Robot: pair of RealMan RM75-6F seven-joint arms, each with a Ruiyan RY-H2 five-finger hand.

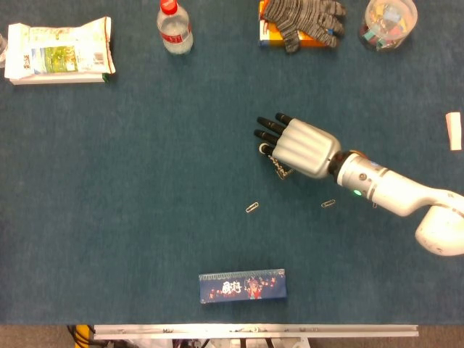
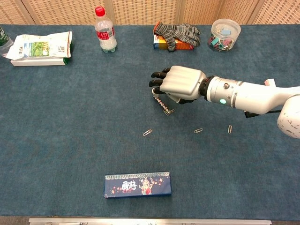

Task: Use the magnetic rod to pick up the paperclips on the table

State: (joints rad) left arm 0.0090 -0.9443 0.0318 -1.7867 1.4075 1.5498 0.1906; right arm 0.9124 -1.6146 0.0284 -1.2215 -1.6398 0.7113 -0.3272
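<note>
Colours and patterns, table scene, both views.

Table cloth (image 1: 130,217): uniform dark teal-blue. Right hand (image 1: 296,147): silver-grey back, black fingers (image 1: 267,130); forearm white-silver with a small green light. Magnetic rod (image 2: 164,108): silvery with dark banding. Paperclips (image 1: 252,207): pale silver. Box (image 1: 242,286) near front edge: navy, with white characters and red-and-white printed figures. Bottle (image 1: 175,27): clear, red cap, red-and-white label. Packet (image 1: 58,52): white with green printed picture, green edge. Gloves (image 1: 301,20): grey-and-black knit, blue at one tip, lying on an orange box (image 1: 270,33). Jar (image 1: 389,23): clear, holding multicoloured pieces. Back wall (image 2: 140,11) in chest view: tan woven lattice.
</note>
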